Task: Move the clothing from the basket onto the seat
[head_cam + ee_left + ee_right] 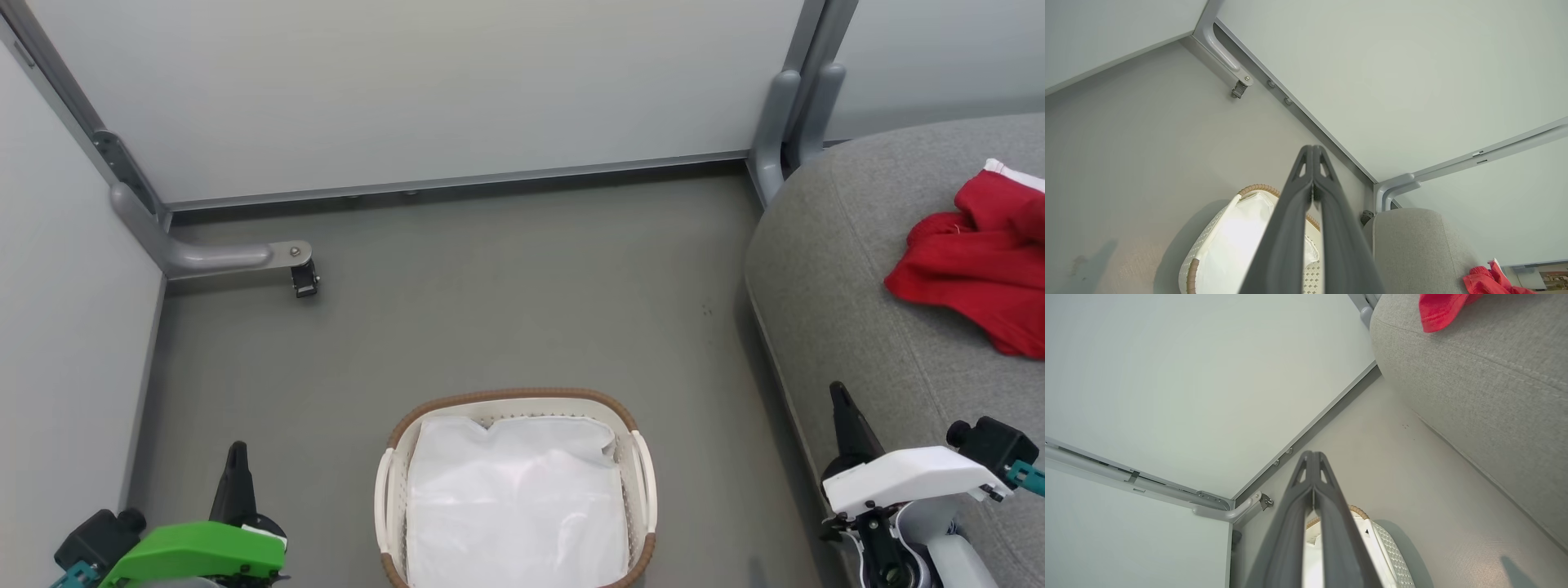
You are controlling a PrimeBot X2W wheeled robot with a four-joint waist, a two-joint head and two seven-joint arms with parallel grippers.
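The left tool is closest to the camera, low and to the left of the basket. Its two dark fingers are pressed together with nothing between them, and the left wrist view shows their tips meeting. The right tool is low and to the right of the basket, seen against the near edge of the seat. It is clenched in the same way and empty.

The basket stands upright on the grey floor between the two tools. Its brown woven rim faces up and a white handle shows on each side. A crumpled white cloth liner lies inside it.

The seat rises to the right of the basket, with a strip of floor between them. The clothing lies on top of the seat, to the right of the basket and farther off, well apart from it. It is a bunched red heap with a white trim band at its far upper edge, and the picture's right border cuts it off.

Beyond the basket the floor runs to the pale wall panels. To the far left of the basket, a grey bracket foot lies at the base of the side panel, with a small black fitting at its end. To the far right, a grey post stands just beside the seat's far corner.
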